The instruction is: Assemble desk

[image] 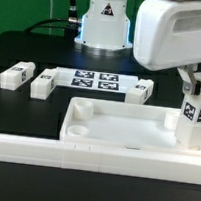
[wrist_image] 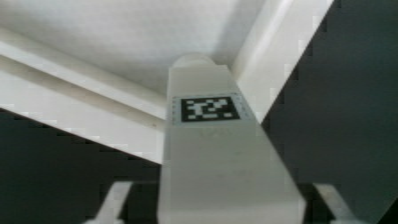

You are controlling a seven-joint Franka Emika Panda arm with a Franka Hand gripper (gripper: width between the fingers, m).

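The white desk top (image: 126,128), a tray with a raised rim and round corner sockets, lies at the front of the table. One white tagged leg (image: 195,117) stands upright at its corner on the exterior view's right. My gripper (image: 194,86) is straight above that leg. In the wrist view the leg (wrist_image: 217,150) runs between my fingers (wrist_image: 118,200), and the gripper (wrist_image: 222,200) is closed on it. The tray's rim (wrist_image: 107,85) lies beyond. Three loose legs (image: 13,76), (image: 42,81), (image: 141,89) lie behind the tray.
The marker board (image: 95,82) lies flat behind the tray, between the loose legs. The robot's base (image: 103,23) stands at the back. A long low white rail (image: 23,147) runs along the front across the exterior view's full width.
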